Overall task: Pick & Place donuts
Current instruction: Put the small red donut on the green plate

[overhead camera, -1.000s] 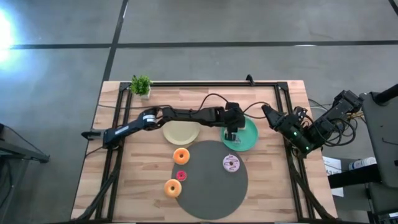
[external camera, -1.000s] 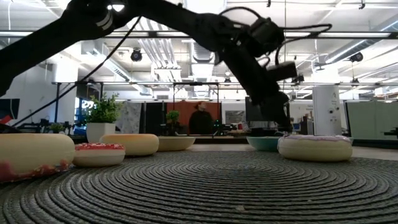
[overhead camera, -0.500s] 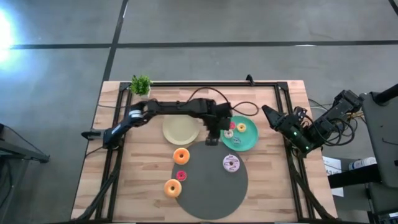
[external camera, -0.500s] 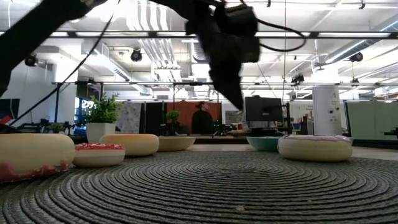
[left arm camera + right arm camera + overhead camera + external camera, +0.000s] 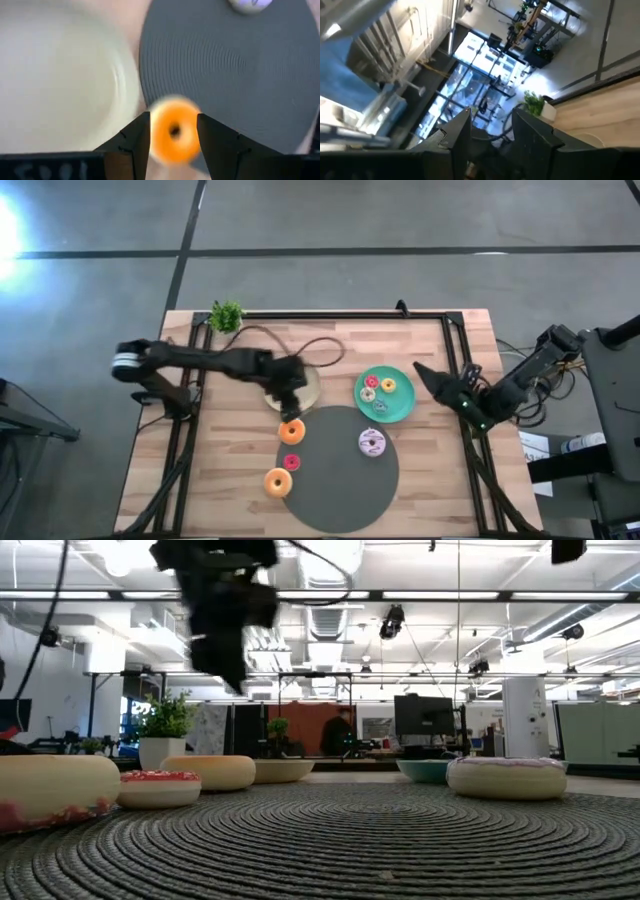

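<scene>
My left gripper [image 5: 290,400] is open and hangs high above the cream plate's near edge [image 5: 272,392]. In the left wrist view, its two fingers [image 5: 173,131] stand either side of an orange donut [image 5: 174,135] far below, without touching it. That donut [image 5: 291,431] lies flat at the grey mat's far-left rim. A small red-iced donut [image 5: 291,462] and a second orange donut [image 5: 278,482] lie nearer, and a lilac-white donut [image 5: 372,443] rests on the mat. The teal plate [image 5: 403,402] holds some mini donuts [image 5: 388,386]. My right gripper [image 5: 425,376] is open and is moving, raised, at the table's right edge.
The big grey round mat [image 5: 340,490] fills the near middle of the table. A small potted plant [image 5: 227,316] stands at the far-left corner. A black frame rail [image 5: 330,314] runs along the far edge, and cables loop behind the plates. Bare wood lies left of the mat.
My left gripper has swung from low over the teal plate toward the table's left, rising as it went, and now hangs above the cream plate's near edge. The mini donuts on the teal plate, hidden under the gripper before, now show.
</scene>
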Tool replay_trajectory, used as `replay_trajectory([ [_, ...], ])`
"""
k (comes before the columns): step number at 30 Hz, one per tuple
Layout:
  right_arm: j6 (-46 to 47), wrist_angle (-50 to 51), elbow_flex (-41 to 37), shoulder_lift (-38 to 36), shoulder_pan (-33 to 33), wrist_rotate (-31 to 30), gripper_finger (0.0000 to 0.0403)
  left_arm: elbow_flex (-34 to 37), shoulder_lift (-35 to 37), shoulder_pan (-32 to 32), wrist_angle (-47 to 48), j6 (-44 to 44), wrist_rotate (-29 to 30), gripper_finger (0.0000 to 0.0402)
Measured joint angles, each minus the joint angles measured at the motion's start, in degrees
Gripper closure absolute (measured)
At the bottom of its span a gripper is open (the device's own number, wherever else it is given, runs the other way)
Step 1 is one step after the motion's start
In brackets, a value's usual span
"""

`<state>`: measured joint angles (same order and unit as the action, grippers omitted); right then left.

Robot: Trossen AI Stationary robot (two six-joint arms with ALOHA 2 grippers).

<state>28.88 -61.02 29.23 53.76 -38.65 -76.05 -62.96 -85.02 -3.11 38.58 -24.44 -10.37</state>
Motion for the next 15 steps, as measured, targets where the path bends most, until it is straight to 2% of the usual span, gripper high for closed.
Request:
replay_trajectory([
  [6, 18.60, 19.41, -0.82, -0.24, 3.91, 5.13, 0.0268, 9.14, 7.62, 7.67, -0.33, -18.08, -0.53, 0.0266],
  [10, 28.98, 34.71, 1.20, -0.22, 8.77, 14.60, 0.0268, 11.05, 7.56, 12.73, -1.11, -26.01, 1.47, 0.0266],
  [13, 34.27, 47.48, 4.12, -0.20, 12.06, 19.16, 0.0268, 11.73, 7.18, 15.41, -2.14, -32.42, 6.03, 0.0266],
  [15, 37.71, 55.21, 5.84, -0.21, 14.02, 21.39, 0.0268, 12.22, 6.44, 16.34, -2.55, -37.21, 6.89, 0.0266],
])
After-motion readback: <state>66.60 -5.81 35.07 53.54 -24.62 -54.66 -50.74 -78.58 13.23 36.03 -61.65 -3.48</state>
